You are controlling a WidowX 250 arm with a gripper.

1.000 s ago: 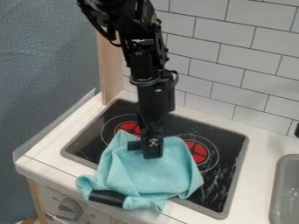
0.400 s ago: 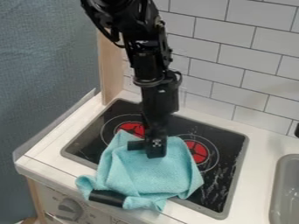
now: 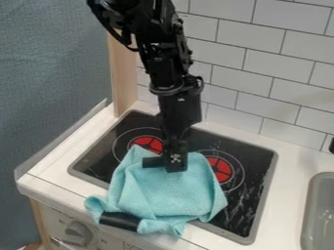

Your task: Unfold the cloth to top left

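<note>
The gripper (image 3: 174, 165) hangs down over the upper middle of the light blue cloth (image 3: 171, 195), at the cloth's back edge. Whether it holds any fabric cannot be told. The cloth lies bunched and creased across the front middle of the black stove top (image 3: 244, 215). Its back left corner points up towards the left burner, and its lower left part spills over the counter's front edge in a rumpled roll.
Red burners (image 3: 219, 169) show behind and right of the cloth. A black cylindrical piece (image 3: 120, 220) lies against the cloth's front left. A grey sink (image 3: 320, 210) is at the right, a tiled wall (image 3: 261, 73) behind.
The gripper has shifted slightly to the right, then a little up in the view. The cloth looks the same as before.
</note>
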